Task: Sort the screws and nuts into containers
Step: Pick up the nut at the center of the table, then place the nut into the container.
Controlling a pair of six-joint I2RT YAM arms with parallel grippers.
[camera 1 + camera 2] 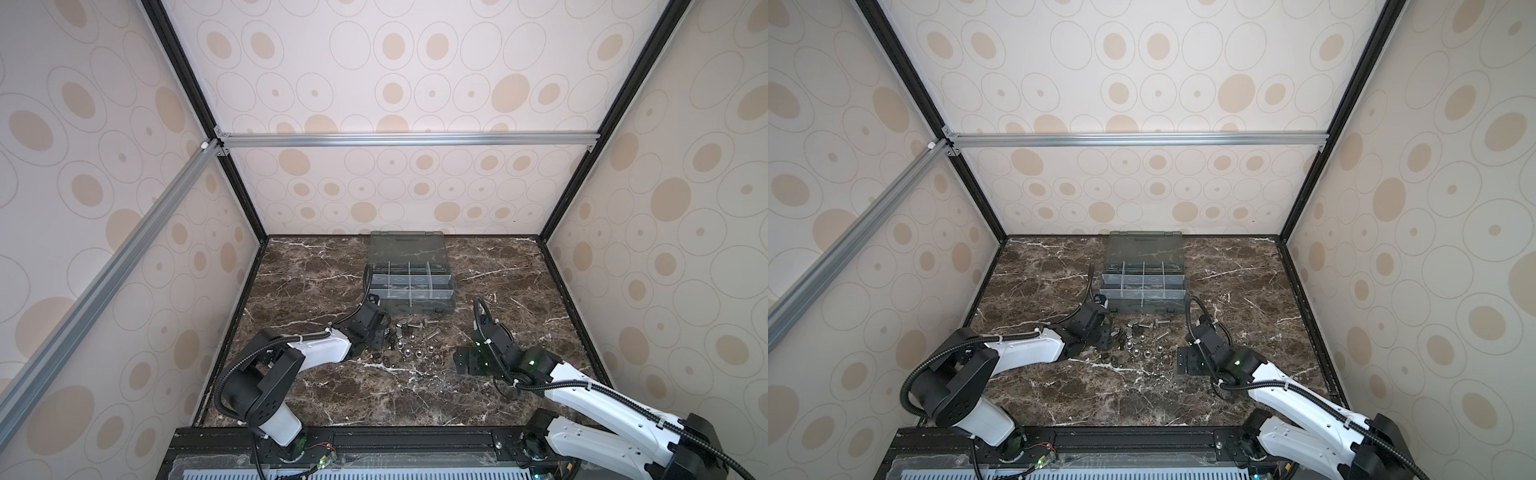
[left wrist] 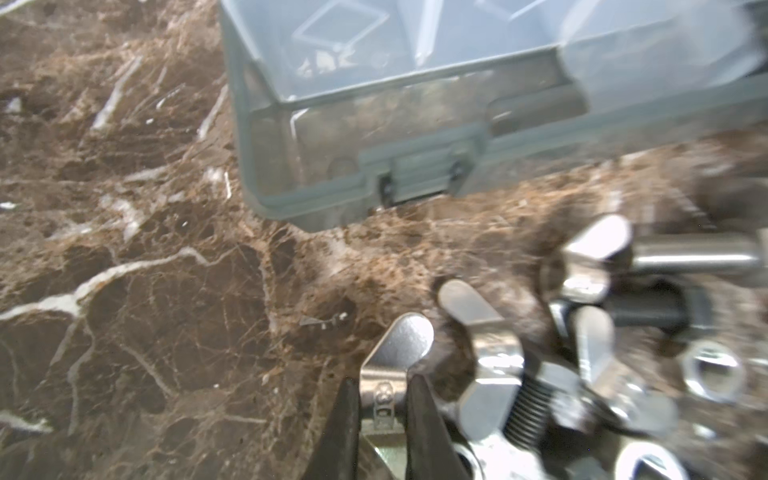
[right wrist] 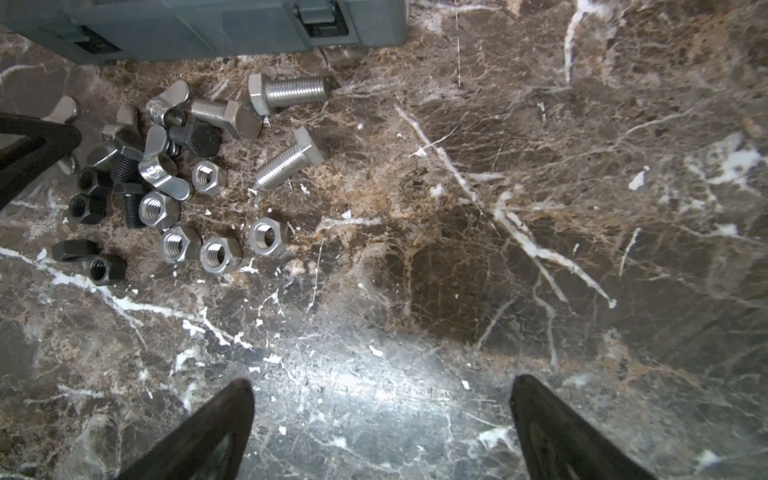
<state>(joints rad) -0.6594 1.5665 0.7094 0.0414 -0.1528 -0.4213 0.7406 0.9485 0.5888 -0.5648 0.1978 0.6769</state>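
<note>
One bench [image 1: 374, 399]: dark marble, enclosure walls on three sides; the biggest bare stretch lay on the near side of the parts.
Organiser box [image 1: 415, 309]: sat mid-bench toward the back, lid [image 1: 405, 247] open and standing behind it. The containers [image 1: 419, 281] were the divided cells inside, open from above.
Left arm [image 1: 324, 349]: reached in low from the pile's left, its cable [image 1: 368, 282] looping close to the box's left corner.
Pile: screws [image 3: 289, 160] and nuts [image 3: 269, 236], silver and black mixed, loose on the bench just in front of the box's front wall, between the two claws.
Right claw [image 3: 382, 384]: jaws spread wide, nothing between them, over bare bench to the pile's right.
Left claw [image 2: 383, 390]: pinched shut on a silver wing nut [image 2: 399, 345], gripped across its middle, one wing poking past the tips. Couldn't tell if it was off the bench.
Step in hand: my read, lifting the wing nut out for a nuts cell.
Doing it well: straight up first, since neighbouring parts lay close beside the grip and could drag along. Clear the front wall's rim before crossing, then release low inside one cell.
Edges: front wall and the thin dividers were the things to miss.
Room: free bench left of the pile. The other claw took the right side, so no swing that way.
</note>
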